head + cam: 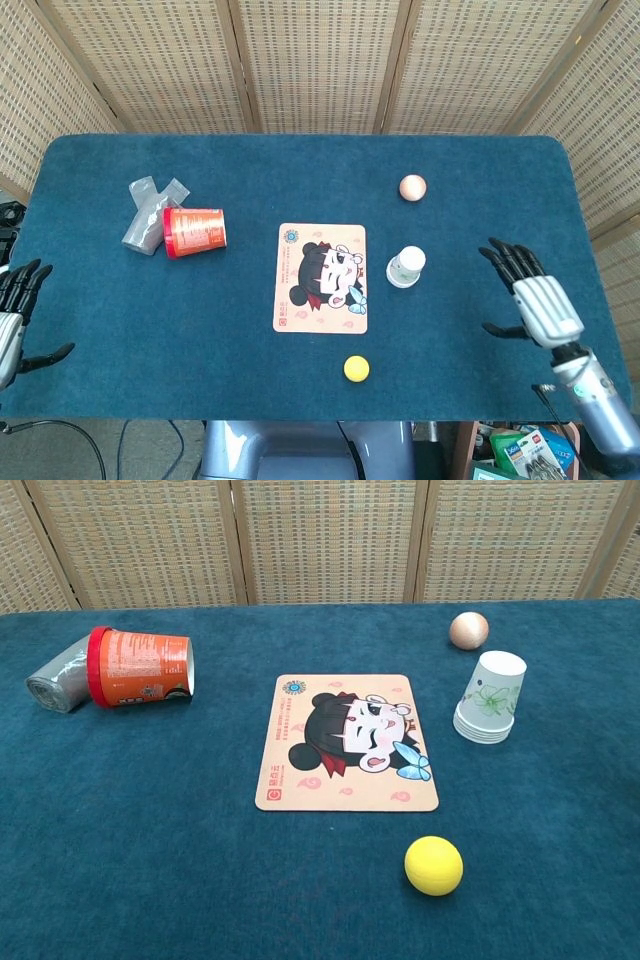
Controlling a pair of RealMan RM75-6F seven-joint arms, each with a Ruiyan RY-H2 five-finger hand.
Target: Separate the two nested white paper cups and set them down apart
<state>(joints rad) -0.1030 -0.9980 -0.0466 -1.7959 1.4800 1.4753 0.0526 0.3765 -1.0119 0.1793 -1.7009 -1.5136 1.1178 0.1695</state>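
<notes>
The nested white paper cups (406, 267) (489, 697) stand upside down on the blue cloth, right of the cartoon mat; green leaf print shows on the side. My right hand (530, 296) hovers over the table's right part with fingers spread and nothing in it, well to the right of the cups. At the table's left edge my left hand (14, 314) is open and empty. Neither hand appears in the chest view.
A cartoon mat (321, 277) lies at the centre. A yellow ball (356, 369) sits near the front edge, and a tan ball (412, 187) behind the cups. At the left lie an orange-red tub on its side (194, 232) and a grey roll (147, 215).
</notes>
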